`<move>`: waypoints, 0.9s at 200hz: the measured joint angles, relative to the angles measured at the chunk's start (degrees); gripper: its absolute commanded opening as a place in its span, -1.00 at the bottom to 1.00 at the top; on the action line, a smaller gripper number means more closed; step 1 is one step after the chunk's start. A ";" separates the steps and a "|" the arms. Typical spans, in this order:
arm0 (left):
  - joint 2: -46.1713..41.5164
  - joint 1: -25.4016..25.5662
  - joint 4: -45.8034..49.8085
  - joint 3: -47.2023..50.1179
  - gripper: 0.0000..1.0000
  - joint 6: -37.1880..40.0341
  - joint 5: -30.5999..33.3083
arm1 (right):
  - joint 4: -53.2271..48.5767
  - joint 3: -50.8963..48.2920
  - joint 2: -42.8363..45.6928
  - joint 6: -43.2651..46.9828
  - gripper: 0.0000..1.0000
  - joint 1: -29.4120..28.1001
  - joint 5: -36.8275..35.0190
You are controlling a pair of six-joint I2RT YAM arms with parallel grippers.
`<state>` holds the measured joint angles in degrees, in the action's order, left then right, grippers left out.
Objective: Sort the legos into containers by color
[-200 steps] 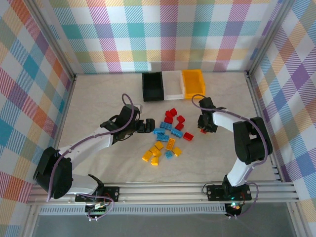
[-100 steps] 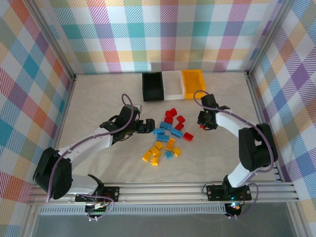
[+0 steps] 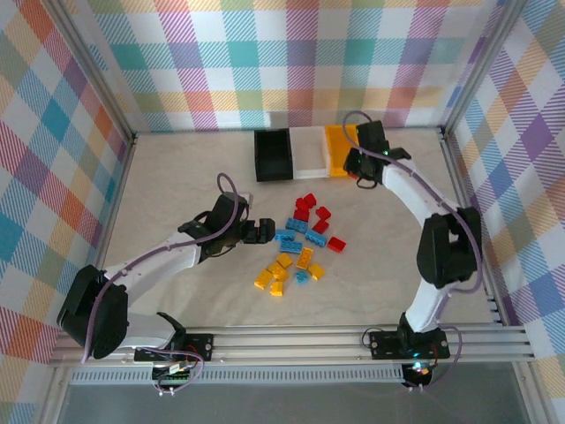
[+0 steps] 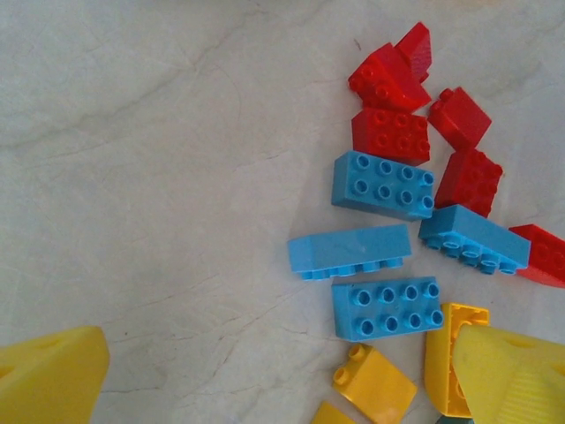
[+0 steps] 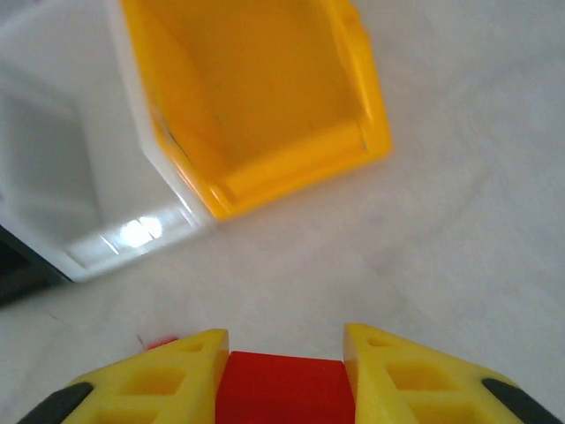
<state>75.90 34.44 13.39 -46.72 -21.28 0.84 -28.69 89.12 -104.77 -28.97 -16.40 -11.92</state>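
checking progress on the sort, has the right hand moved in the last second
Yes. The right hand, shut on a red lego, moved away from the lego pile toward the far wall, up to the yellow-orange bin.

**ROBOT TEST CELL, BENCH-TOP, LABORATORY TYPE**

Enclosure: pastel plaid backdrop panels on three sides, framed by bare aluminium posts.
Floor: pale marble-pattern tabletop.
Fittings: slotted aluminium rail along the near edge, carrying a left arm and a right arm with exposed purple cabling. A small circuit board sits below the rail.
Props: loose legos and three joined containers.
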 measured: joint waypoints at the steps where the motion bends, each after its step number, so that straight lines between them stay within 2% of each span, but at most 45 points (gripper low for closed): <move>1: 0.00 0.00 0.00 0.00 1.00 0.02 0.00 | 0.04 0.35 -0.28 0.09 -0.28 0.00 0.02; 42: 0.00 -0.02 0.11 0.11 1.00 0.02 -0.39 | -1.84 23.56 -18.43 3.43 -0.26 1.27 0.28; 77: 0.02 -0.13 0.24 0.11 1.00 0.02 -0.39 | -4.59 37.09 -30.56 4.17 -0.27 3.72 1.11; 135: 3.17 -0.50 0.52 -0.28 1.00 0.04 -0.39 | -7.32 47.91 -41.11 5.79 -0.26 6.38 5.57; 145: 3.45 -0.50 0.63 -0.33 1.00 0.07 -0.39 | -7.82 49.70 -42.60 6.19 -0.21 6.43 6.78; 180: 3.45 -0.61 1.38 -0.35 1.00 0.07 -0.39 | -9.40 51.36 -45.22 7.02 -0.21 6.43 10.10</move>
<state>79.35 33.82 14.76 -47.07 -21.21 0.45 -38.09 140.49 -149.99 -21.96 -9.98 -1.83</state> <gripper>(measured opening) 0.999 0.398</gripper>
